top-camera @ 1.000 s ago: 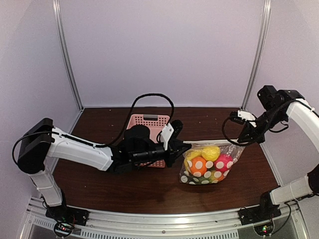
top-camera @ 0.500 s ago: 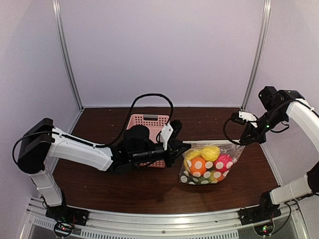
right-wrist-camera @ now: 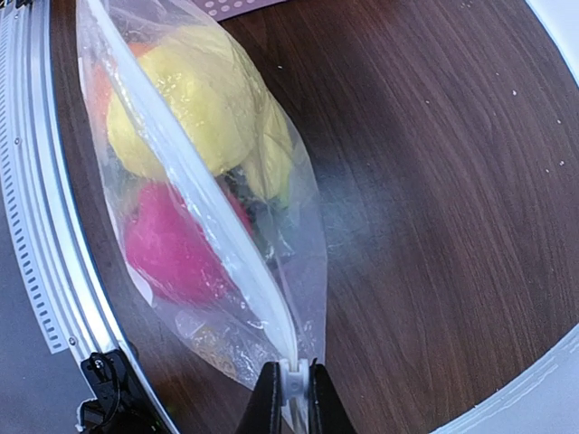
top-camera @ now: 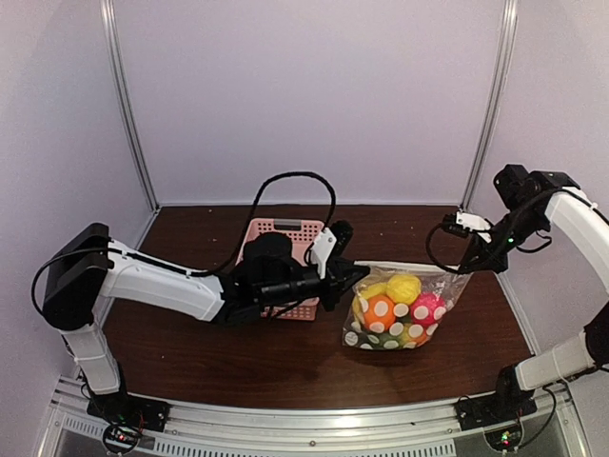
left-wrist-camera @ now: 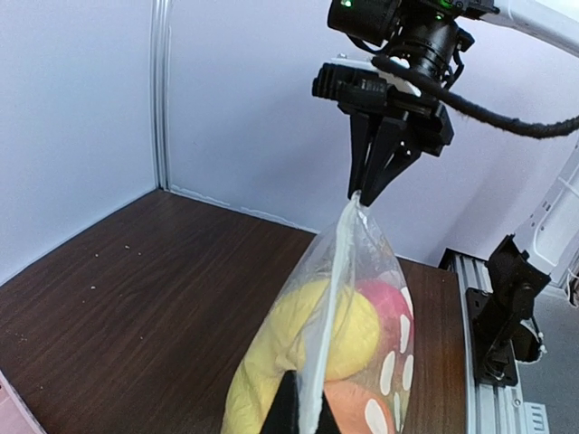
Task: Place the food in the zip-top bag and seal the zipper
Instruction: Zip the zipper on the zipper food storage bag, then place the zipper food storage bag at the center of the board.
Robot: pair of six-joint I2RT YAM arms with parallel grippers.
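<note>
Between left end effector (top-camera: pixel 358 274) and right end effector (right-wrist-camera: pixel 289 396), both pinching it, floppy dotted zip-top bag (top-camera: pixel 400 322).

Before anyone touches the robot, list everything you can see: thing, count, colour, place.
bag: one, clear with white dots, right of centre, its mouth held up
zipper: one, clear strip, along the bag's top edge
yellow pieces: two, inside the bag
orange: one, inside the bag
red ball: one, inside the bag
basket: one, pink, at the back, behind the left arm
table: one, dark brown
left fingers: shut on the bag's left end
right fingers: shut on the zipper's right end
</note>
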